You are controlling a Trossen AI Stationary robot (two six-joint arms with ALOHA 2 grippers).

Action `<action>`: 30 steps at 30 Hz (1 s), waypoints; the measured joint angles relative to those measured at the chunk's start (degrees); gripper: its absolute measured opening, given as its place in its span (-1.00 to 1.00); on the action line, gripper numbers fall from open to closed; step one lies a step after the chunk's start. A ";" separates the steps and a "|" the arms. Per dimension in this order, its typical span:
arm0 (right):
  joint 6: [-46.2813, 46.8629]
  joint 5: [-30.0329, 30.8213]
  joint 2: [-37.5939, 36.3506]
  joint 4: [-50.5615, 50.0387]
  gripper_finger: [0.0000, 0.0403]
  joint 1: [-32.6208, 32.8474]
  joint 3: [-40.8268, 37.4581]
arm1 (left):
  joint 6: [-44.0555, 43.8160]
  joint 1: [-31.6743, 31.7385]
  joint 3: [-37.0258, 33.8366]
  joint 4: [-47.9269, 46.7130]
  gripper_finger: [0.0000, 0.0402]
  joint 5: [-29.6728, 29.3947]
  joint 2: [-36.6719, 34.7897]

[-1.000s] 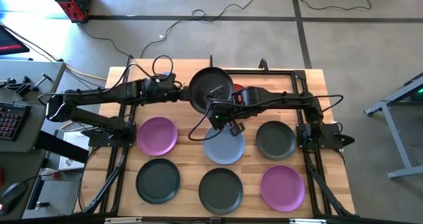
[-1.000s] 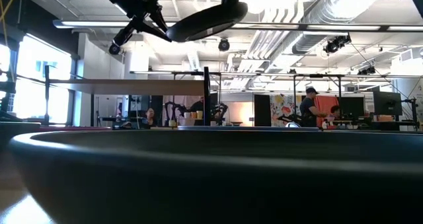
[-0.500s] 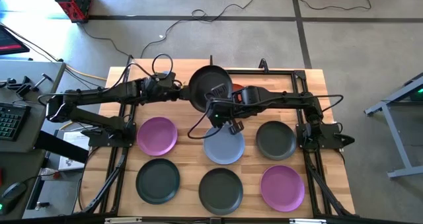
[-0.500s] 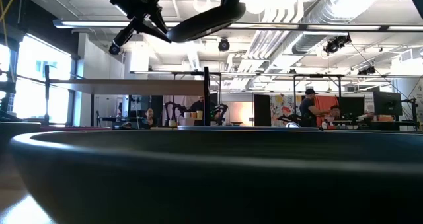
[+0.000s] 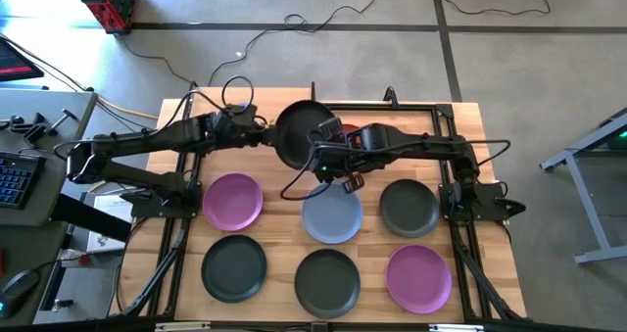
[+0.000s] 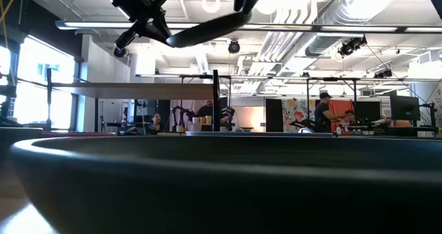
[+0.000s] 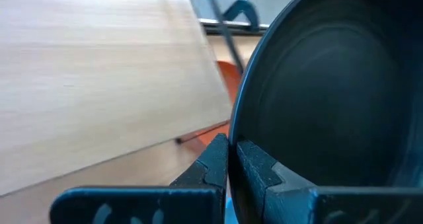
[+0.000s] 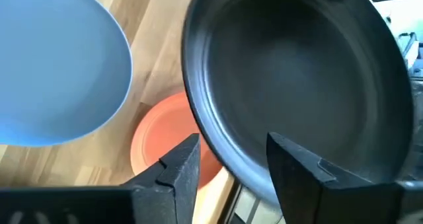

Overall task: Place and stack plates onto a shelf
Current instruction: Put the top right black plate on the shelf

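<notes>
A round, shallow, matte dark grey plate (image 5: 300,134) hangs tilted in the air, its rim pinched by the left gripper (image 7: 231,159), while the right gripper (image 8: 228,159), fingers spread, straddles its opposite edge, with the orange plate (image 8: 168,139) lying just beneath.

**Around the counter: floor, cables and a busy room**

The plank-striped wooden counter (image 5: 274,236) stands on a grey floor crossed by dark tape lines (image 5: 446,33). A thin cable (image 5: 353,9) snakes over the floor behind it, near a red device (image 5: 108,1) in the far corner. A keyboard (image 5: 15,182) lies on a grey desk beside the counter. In the low view, ceiling ducts (image 6: 324,16) run overhead, bright windows (image 6: 27,82) light one side, and a person in a dark cap (image 6: 322,113) stands by monitors (image 6: 404,108).
</notes>
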 joint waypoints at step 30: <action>4.38 -5.95 0.03 -2.29 -0.22 -4.73 4.16 | 5.00 30.52 0.02 -17.21 -0.99 3.52 -11.53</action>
